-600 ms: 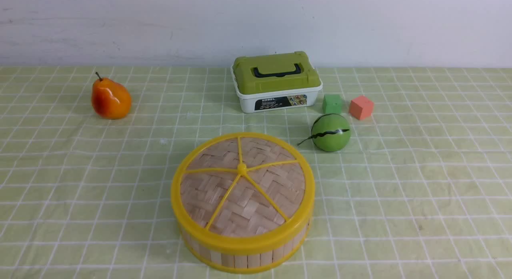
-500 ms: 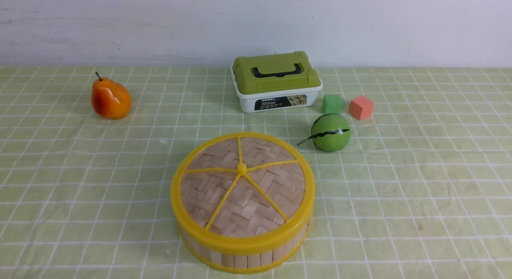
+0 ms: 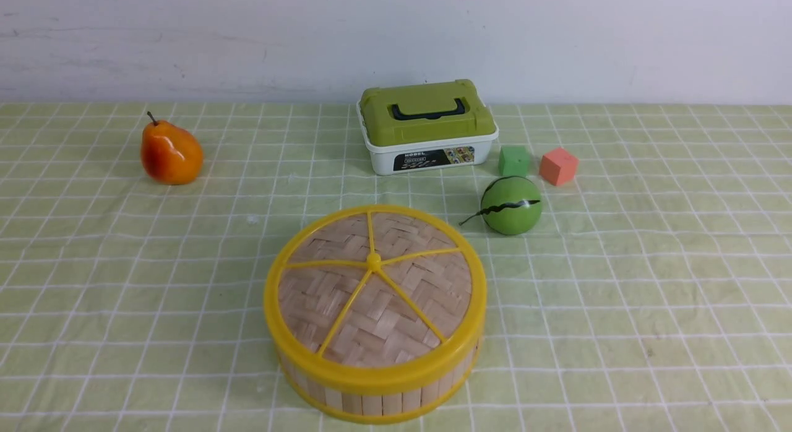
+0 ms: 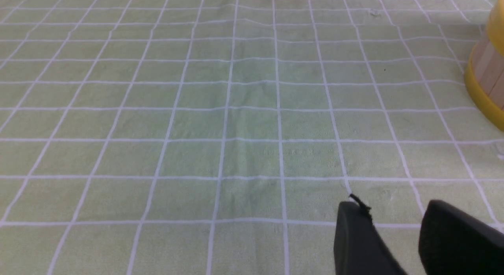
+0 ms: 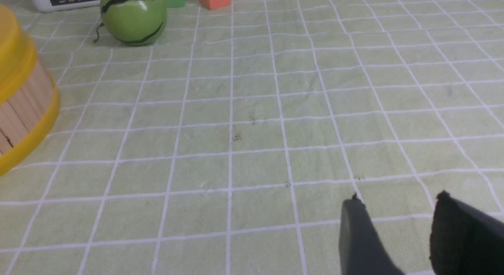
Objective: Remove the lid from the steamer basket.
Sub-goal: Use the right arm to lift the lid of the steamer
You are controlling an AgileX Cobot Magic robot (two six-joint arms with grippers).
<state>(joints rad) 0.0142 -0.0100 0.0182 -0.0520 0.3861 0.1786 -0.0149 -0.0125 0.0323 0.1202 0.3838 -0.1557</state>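
From the front, the lid (image 3: 375,289) sits squarely on the steamer basket (image 3: 377,396), close to the near edge of the bench (image 3: 649,296) and about midway along it. So nothing of the task is done, and I'd say the reach, the grasp and the lift are all left. What the basket holds is hidden. Toward the far edge a white box (image 3: 433,156) is closed under its green cover, its contents unseen. No arm shows here. At the left wrist, the left fingers (image 4: 356,239) stand parted above the bench, gripping nothing, apart from the basket's wall. At the right wrist, the right fingers (image 5: 360,235) are likewise spread and empty, well apart from the basket.
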